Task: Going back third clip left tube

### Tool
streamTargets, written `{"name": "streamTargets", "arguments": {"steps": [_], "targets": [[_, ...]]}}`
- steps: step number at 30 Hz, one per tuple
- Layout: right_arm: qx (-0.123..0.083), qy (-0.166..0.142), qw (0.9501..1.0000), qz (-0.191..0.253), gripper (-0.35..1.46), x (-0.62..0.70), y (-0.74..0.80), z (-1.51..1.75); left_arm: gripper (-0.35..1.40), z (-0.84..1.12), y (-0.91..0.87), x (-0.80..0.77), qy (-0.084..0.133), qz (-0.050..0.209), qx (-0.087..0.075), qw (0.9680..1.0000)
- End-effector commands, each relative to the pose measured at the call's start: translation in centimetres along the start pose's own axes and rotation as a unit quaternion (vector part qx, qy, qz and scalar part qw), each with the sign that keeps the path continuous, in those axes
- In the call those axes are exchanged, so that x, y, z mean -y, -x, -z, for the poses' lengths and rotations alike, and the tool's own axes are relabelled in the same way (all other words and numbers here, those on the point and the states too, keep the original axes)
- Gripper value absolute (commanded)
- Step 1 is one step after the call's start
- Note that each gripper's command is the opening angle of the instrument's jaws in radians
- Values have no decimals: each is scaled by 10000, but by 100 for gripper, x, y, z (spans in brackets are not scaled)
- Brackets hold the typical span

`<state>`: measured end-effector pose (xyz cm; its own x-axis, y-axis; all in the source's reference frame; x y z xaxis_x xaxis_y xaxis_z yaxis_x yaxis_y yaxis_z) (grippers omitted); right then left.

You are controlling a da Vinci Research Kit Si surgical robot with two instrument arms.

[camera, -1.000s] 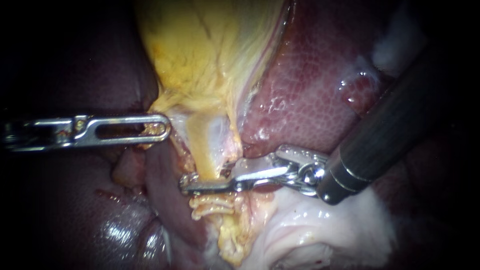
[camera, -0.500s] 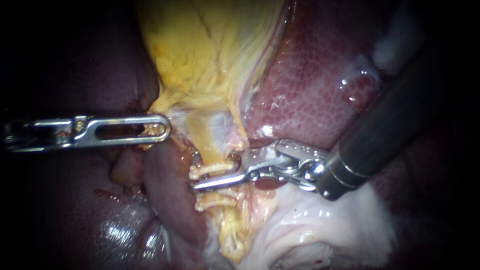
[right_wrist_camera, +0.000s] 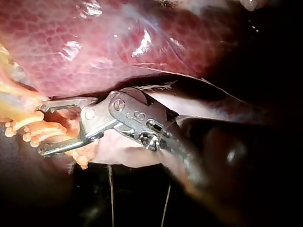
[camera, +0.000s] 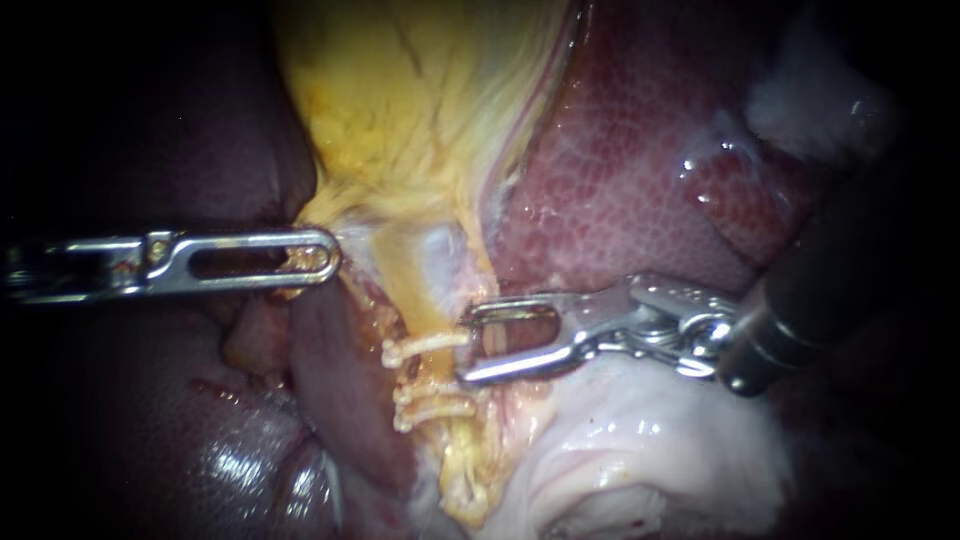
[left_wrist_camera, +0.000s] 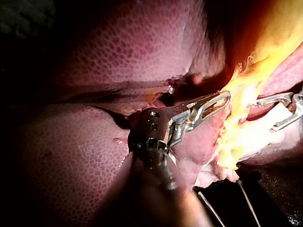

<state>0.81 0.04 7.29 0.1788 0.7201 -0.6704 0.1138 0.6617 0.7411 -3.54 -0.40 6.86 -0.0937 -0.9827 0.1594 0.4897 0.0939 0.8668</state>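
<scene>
Just beside right instrument [camera: 466, 349] (left instrument [camera: 325, 258] grips gallbladder [camera: 400, 100]) lies uppermost clip [camera: 425, 346].

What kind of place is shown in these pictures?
Probably a surgical practice bench rather than an operating room: the liver and gallbladder lie over a dark surface, seen in the wrist views. The left instrument grips the gallbladder; the right instrument, jaws open, stands beside clips on a tube.
</scene>
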Motion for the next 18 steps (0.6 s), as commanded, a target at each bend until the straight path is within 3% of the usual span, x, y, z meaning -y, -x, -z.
{"name": "streamTargets", "arguments": {"steps": [1,5,8,14,18], "targets": [[-5,28,10000,62,60,4,-7,8,-35,-1,0,-1,-5,1,-3,10000],[-102,111,9995,288,60,14,-35,38,-35,-2,-1,-1,-3,1,-1,10000],[-65,149,9994,298,60,18,-46,54,-35,-2,-1,-1,-1,1,3,10000],[-35,130,9994,321,60,23,-48,59,-35,-10,-7,-2,28,-14,37,10000],[-33,148,9993,328,60,24,-46,57,-35,-29,-22,-9,-41,-63,-4,10000]]}}
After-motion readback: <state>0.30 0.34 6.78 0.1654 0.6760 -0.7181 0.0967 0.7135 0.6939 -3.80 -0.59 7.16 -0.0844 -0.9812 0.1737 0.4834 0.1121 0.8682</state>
